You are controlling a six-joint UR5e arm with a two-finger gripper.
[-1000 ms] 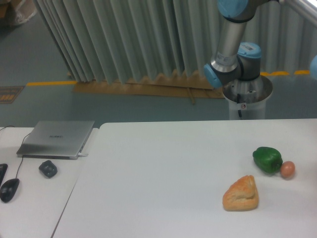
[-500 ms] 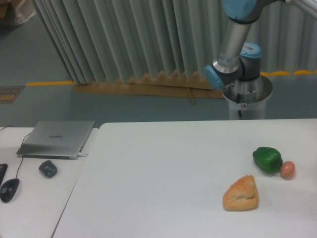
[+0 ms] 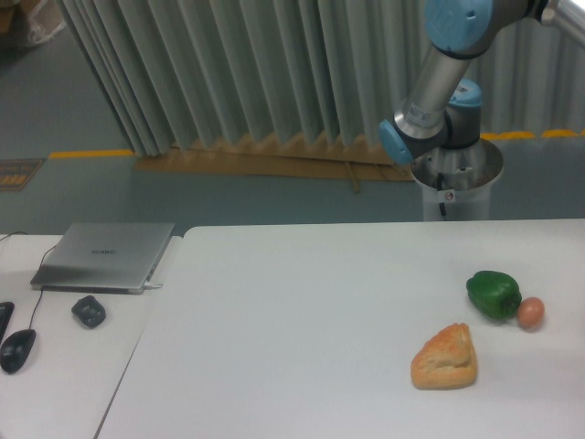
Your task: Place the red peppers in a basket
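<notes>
No red pepper shows in the camera view; it is hidden or out of frame. No basket shows either. Only part of my arm (image 3: pixel 430 87) is visible at the upper right, above its grey base (image 3: pixel 454 178) behind the table. The gripper itself is out of the frame. A green bell pepper (image 3: pixel 494 294) lies at the right of the white table (image 3: pixel 302 311), with a small orange-brown round item (image 3: pixel 530 312) touching its right side.
A piece of bread (image 3: pixel 445 358) lies in front of the green pepper. On the left desk are a closed laptop (image 3: pixel 105 255), a dark small object (image 3: pixel 89 311) and a black mouse (image 3: pixel 16 348). A pleated curtain hangs behind.
The arm's upper link has swung to the right and tilted more. The things on the table have not moved.
</notes>
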